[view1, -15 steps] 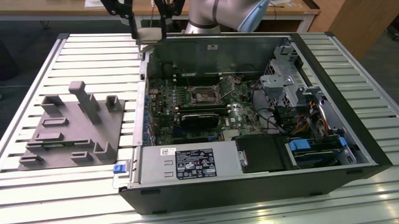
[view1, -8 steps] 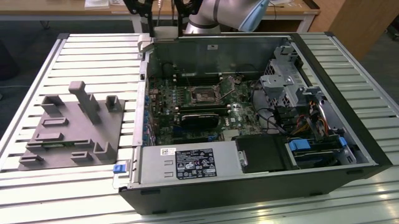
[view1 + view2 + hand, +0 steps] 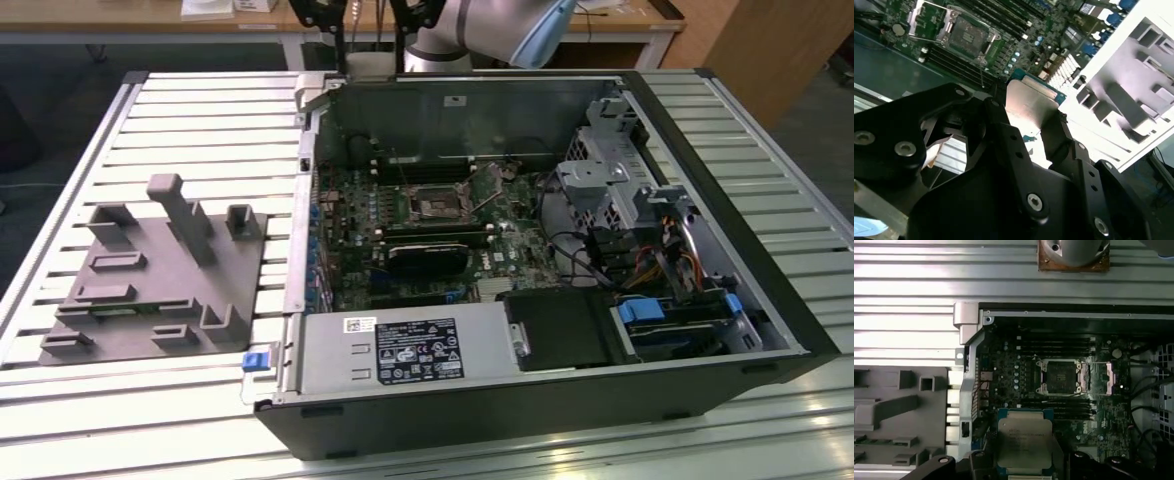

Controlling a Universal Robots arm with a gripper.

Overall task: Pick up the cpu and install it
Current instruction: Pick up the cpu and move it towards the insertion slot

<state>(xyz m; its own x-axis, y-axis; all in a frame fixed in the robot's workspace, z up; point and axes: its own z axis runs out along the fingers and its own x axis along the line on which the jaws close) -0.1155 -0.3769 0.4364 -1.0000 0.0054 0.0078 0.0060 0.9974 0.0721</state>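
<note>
In both wrist views the cpu [image 3: 1024,440] [image 3: 1030,102], a flat square chip with a silver-grey top and a blue-green rim, is clamped between the black fingers of my gripper [image 3: 1025,460] [image 3: 1029,127]. It hangs above the motherboard inside the opened computer case [image 3: 334,140]. The dark square socket [image 3: 1059,377] [image 3: 966,35] [image 3: 434,207] lies open a short way from the chip, its metal frame [image 3: 1106,377] swung aside. In the exterior view my arm [image 3: 467,35] stands over the case's far wall.
A grey fixture plate [image 3: 147,290] [image 3: 894,410] with upright pegs and slots lies on the slatted table at the exterior view's left of the case. Memory slots flank the socket. Drive cages and cable bundles [image 3: 641,250] fill the case's right side, and a power supply [image 3: 400,350] sits at its near edge.
</note>
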